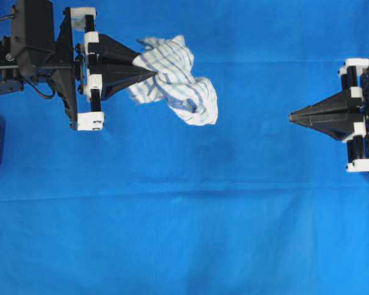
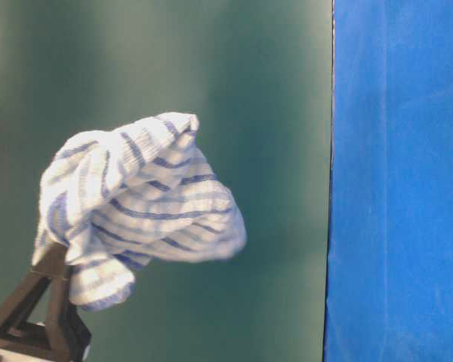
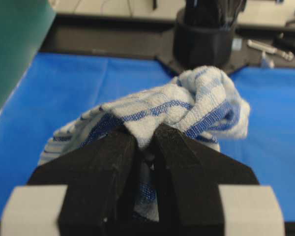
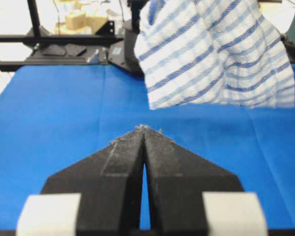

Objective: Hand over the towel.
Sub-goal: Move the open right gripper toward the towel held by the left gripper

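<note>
Overhead: left gripper (image 1: 149,66) sits at far left w/ jaws pinched tight on the towel (image 1: 175,80); the cloth bunches out to the right of the tips in a loose crumpled wad over the blue cloth (image 1: 184,221); right gripper (image 1: 293,116) waits well apart at the right edge, tips clenched on nothing, pointing left toward the towel but somewhat lower in the picture than it

Table-level: towel (image 2: 140,204) is held up off the surface, mushrooming above the left gripper's black finger (image 2: 45,302) at lower left; folds droop round the pinch, so it reads as soft, limp, very light; no stiffness to keep a shape; lower right edge is blurred

Left wrist: fingers (image 3: 105,172) are closed w/ only a thin fold of towel (image 3: 187,105) squeezed between them; most of the fabric balloons ahead of the tips; grip looks narrow, so a tug could prob. pull it free; woven cotton-like weave, not slippery, nothing fragile

Right wrist: right gripper (image 4: 143,129) shut, empty, a little lint on the tips; towel (image 4: 214,54) hangs ahead and above, one flat striped flap dropping toward the blue cloth (image 4: 49,128)

Judgement: the hanging flap or the bulging lobe facing right is the best place for the 2nd hold, away from the left pinch; jaws must open first, then bite deep into several layers, since a single edge would likely slide out
</note>
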Controlling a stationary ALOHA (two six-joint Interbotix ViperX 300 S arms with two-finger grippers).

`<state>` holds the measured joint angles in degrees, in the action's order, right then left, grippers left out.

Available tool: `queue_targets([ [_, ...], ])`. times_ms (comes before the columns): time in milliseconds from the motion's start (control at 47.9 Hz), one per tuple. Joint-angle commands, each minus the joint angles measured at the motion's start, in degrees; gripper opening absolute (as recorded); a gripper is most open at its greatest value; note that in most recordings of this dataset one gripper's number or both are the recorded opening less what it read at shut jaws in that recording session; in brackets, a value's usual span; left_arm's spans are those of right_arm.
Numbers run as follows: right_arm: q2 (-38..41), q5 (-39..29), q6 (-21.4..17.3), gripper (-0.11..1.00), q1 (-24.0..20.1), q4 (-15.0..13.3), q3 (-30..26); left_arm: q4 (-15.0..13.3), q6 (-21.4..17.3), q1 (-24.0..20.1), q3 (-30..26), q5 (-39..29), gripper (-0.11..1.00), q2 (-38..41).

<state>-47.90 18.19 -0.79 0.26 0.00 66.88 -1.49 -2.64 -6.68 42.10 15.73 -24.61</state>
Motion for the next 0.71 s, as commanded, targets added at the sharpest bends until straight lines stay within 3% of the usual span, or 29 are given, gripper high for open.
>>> queue_targets([
  [0, 0.44, 1.23, 0.0, 0.0, 0.09, 0.09, -1.49, 0.09, -0.09, 0.97, -0.79, 1.58, 0.04, -0.26],
  [480, 9.58, 6.59, 0.0, 0.01, 3.43, 0.18, -6.94, 0.09, -0.09, 0.97, -0.79, 1.41, 0.04, -0.18],
  [543, 12.39, 6.86, 0.0, 0.13, 3.43, 0.18, -9.32, 0.09, -0.09, 0.97, -0.79, 1.41, 0.04, -0.26],
  [689, 19.78, 7.82, 0.26, 0.59, 3.43, 0.0, -15.03, 0.09, -0.09, 0.97, -0.79, 1.41, 0.04, -0.18],
])
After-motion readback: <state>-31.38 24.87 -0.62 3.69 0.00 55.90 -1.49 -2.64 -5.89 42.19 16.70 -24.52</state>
